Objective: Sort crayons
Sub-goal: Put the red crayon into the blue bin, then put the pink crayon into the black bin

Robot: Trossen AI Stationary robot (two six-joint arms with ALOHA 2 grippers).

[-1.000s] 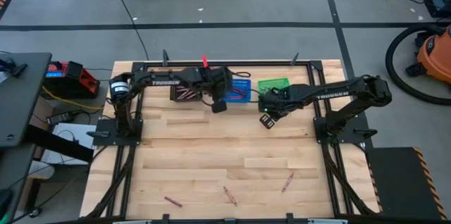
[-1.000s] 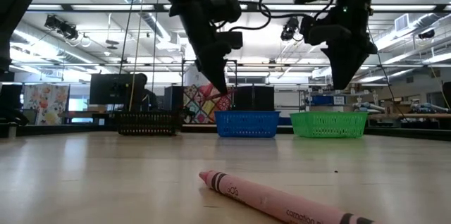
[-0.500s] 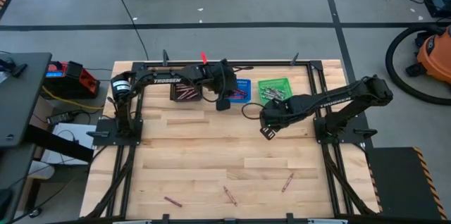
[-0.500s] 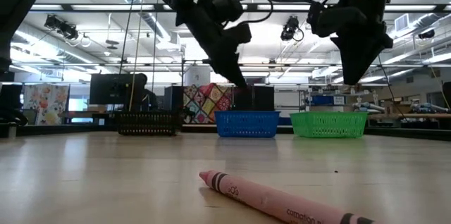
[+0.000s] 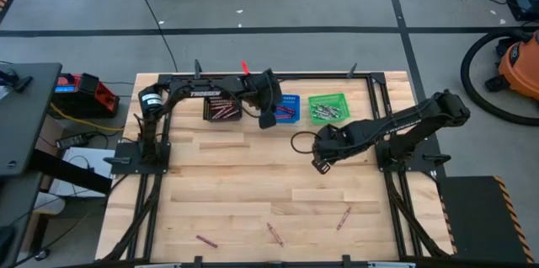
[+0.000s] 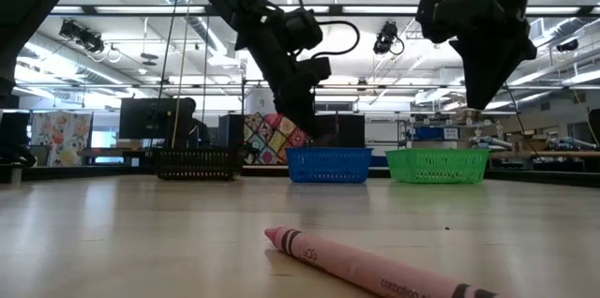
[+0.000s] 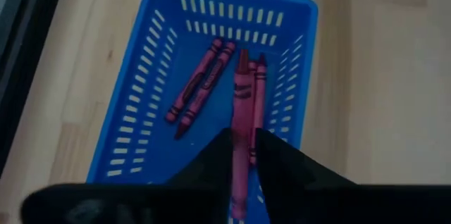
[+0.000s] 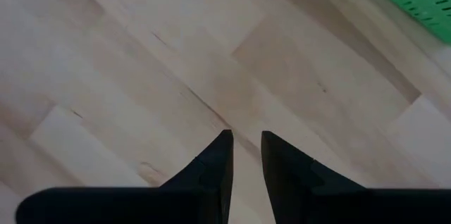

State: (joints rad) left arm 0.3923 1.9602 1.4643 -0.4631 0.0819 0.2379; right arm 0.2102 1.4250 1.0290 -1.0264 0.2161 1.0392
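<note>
My left gripper [image 5: 268,120] hangs over the blue basket [image 7: 134,132], tilted down, its fingers apart. A pink-magenta crayon [image 7: 241,104] stands in the gap between them, over the basket's floor. Other magenta crayons [image 7: 201,86] lie flat in that basket. My right gripper [image 5: 320,164] points down over bare table on the near side of the green basket [image 5: 327,106]. It is open with nothing between its fingers [image 8: 220,155]. Three crayons [image 5: 273,233] lie near the table's near edge, one of them close in the low view [image 6: 366,265]. My left gripper has the magenta crayon's near part [image 7: 239,182] in the gap between its two fingers, running along them. The gap looks wider than the crayon, and I cannot tell whether either finger touches it.
A black basket [image 5: 223,109] with crayons stands left of the blue one, and the green basket holds pale crayons. All three sit along the table's far edge. A broad stretch of wooden table lies between the baskets and the crayons at the near edge.
My left gripper has gone toward the table's right and far edge, lowering over the blue basket and tipping further down. My right gripper has swung away from the green basket toward the table's near edge.
</note>
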